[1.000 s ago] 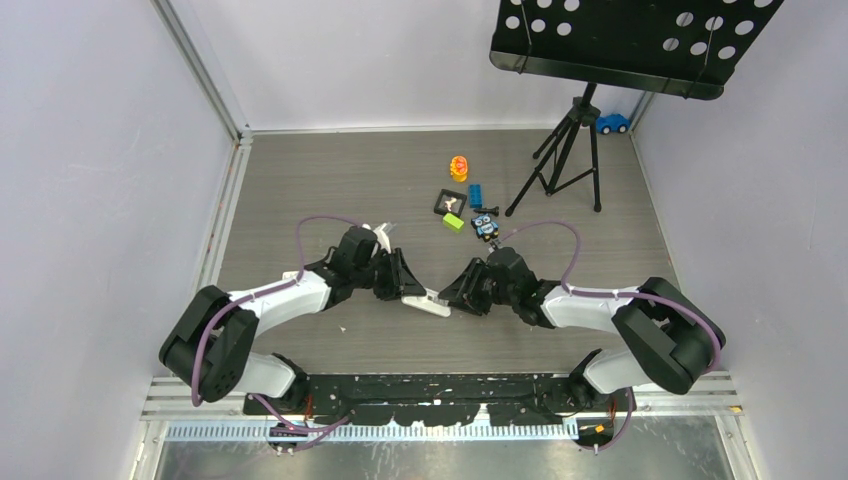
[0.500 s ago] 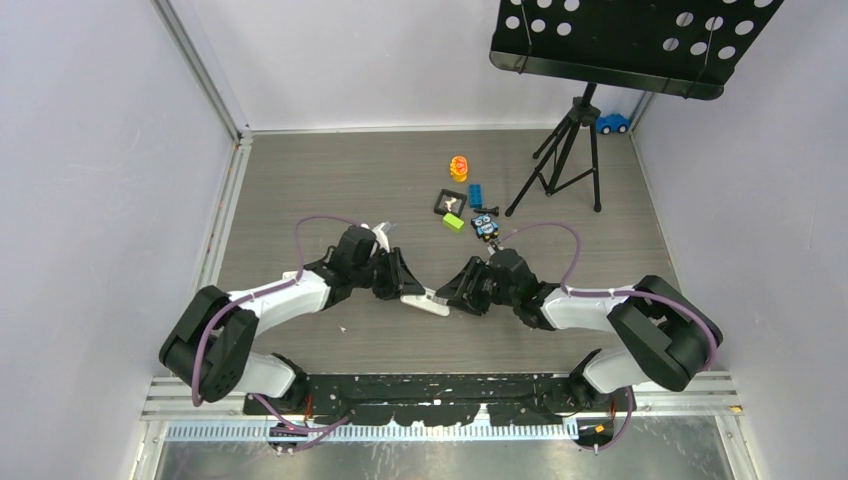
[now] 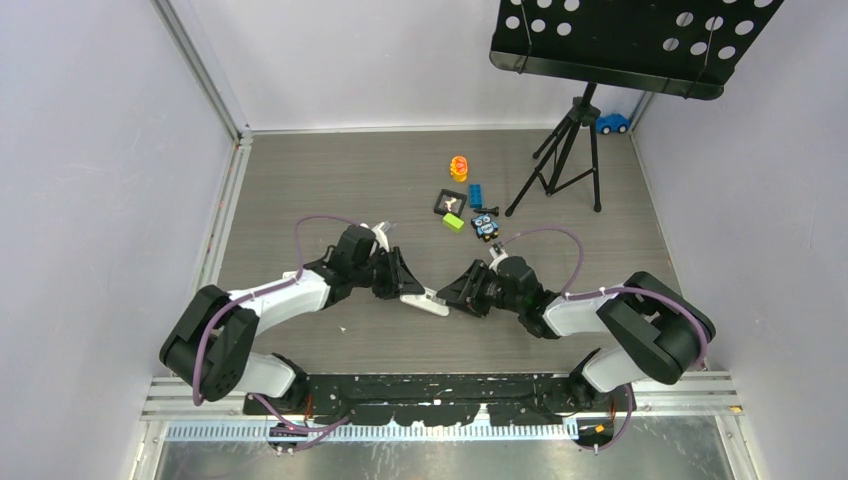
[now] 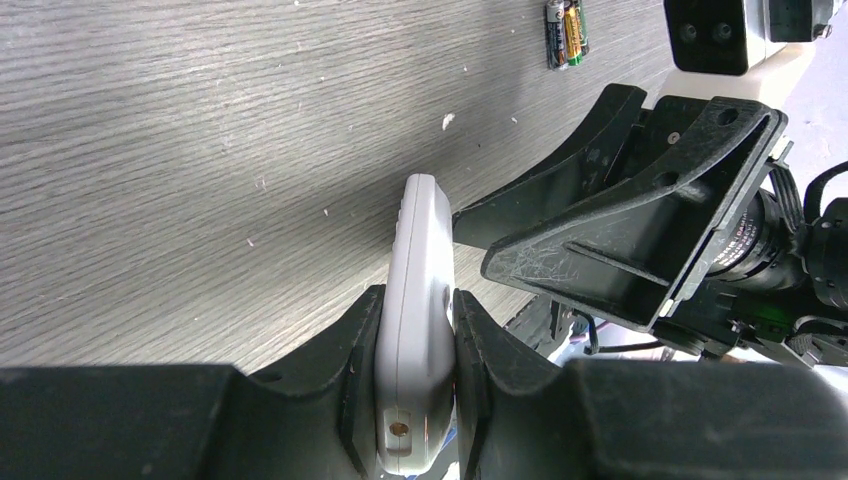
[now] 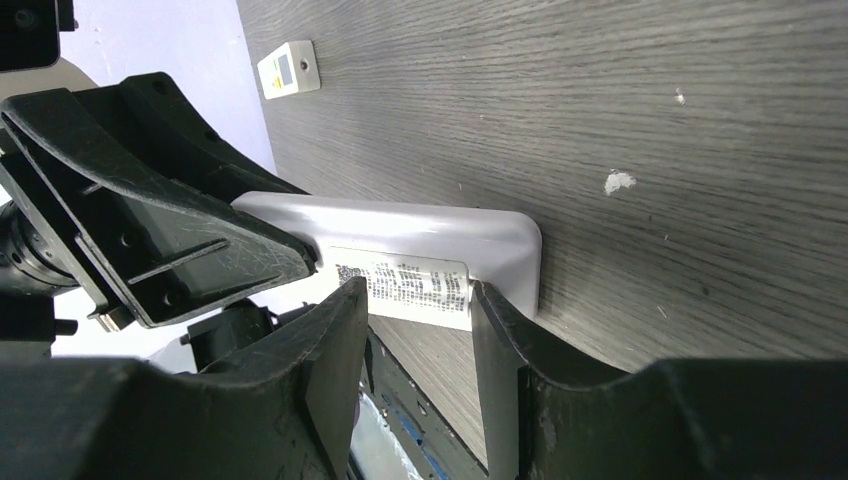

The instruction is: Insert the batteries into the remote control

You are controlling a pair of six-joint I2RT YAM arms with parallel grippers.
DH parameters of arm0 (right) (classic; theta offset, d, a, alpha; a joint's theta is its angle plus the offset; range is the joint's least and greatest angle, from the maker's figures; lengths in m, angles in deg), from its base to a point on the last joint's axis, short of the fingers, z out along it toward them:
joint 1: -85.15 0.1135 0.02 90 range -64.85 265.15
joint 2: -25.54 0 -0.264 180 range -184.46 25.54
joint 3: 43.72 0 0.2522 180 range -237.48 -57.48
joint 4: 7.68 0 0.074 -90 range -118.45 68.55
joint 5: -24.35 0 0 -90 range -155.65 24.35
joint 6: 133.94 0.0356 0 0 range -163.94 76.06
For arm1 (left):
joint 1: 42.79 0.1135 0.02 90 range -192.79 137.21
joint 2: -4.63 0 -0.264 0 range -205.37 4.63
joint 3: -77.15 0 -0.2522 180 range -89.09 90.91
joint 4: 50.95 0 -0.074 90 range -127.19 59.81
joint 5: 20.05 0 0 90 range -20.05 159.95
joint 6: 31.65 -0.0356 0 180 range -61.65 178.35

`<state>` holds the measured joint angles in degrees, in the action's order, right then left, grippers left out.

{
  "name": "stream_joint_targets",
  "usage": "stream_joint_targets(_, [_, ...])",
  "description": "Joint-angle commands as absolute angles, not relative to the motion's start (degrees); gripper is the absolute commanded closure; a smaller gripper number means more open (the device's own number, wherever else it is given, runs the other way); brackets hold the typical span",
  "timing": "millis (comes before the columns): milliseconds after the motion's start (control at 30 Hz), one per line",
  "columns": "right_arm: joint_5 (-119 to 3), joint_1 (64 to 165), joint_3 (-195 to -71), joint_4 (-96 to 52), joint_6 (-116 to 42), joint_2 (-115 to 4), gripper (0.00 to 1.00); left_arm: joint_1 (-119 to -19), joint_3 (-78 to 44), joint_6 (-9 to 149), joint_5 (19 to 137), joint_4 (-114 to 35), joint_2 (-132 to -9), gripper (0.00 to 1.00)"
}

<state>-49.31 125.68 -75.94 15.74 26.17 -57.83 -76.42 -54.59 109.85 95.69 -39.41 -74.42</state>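
My left gripper [image 4: 417,300] is shut on the white remote control [image 4: 420,250], holding it on its long edge just above the table. In the top view the remote control [image 3: 430,301] spans the gap between my left gripper [image 3: 405,290] and my right gripper [image 3: 458,297]. The right gripper [image 5: 415,295] has closed on the remote control too. Its fingertips sit at the labelled end of the remote control's plain back [image 5: 400,230], one on each side of the printed sticker. The batteries [image 4: 565,32], dark with gold bands, lie side by side on the table beyond the right gripper.
A second small white device with a display [image 5: 289,69] lies behind the left arm. Small toys [image 3: 459,167], a green block [image 3: 454,222] and a blue owl toy [image 3: 485,226] sit mid-table. A black tripod music stand [image 3: 570,160] stands at the back right. Walls close both sides.
The right arm has shifted its elbow inward and settled slightly closer to the remote control's end. Its jaws stand a little wider. The left arm and the remote control have stayed put.
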Motion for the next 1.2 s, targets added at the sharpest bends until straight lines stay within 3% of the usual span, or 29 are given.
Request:
stream_joint_targets(0, [-43.24,126.55,-77.76,38.65,28.55,-57.28,0.53,-77.45,-53.63,107.49,95.04,-37.43,-76.01,1.00])
stream_joint_targets(233, [-44.02,126.55,-77.48,41.21,27.64,-54.97,0.54,-77.47,-52.68,105.89,90.79,-32.96,-75.09,1.00])
stream_joint_targets(800, [-65.23,125.79,-84.35,-9.07,19.82,-44.77,0.54,-77.50,-43.24,99.48,70.59,-17.18,-70.95,1.00])
stream_joint_targets(967, [-67.59,124.13,-84.38,-12.84,20.66,-45.48,0.53,-77.49,-39.04,93.99,64.83,-11.96,-71.77,1.00])
stream_joint_targets(1167, [-63.09,123.91,-86.23,-13.09,14.47,-44.24,0.47,-77.50,-35.91,88.62,68.60,-9.80,-71.39,1.00])
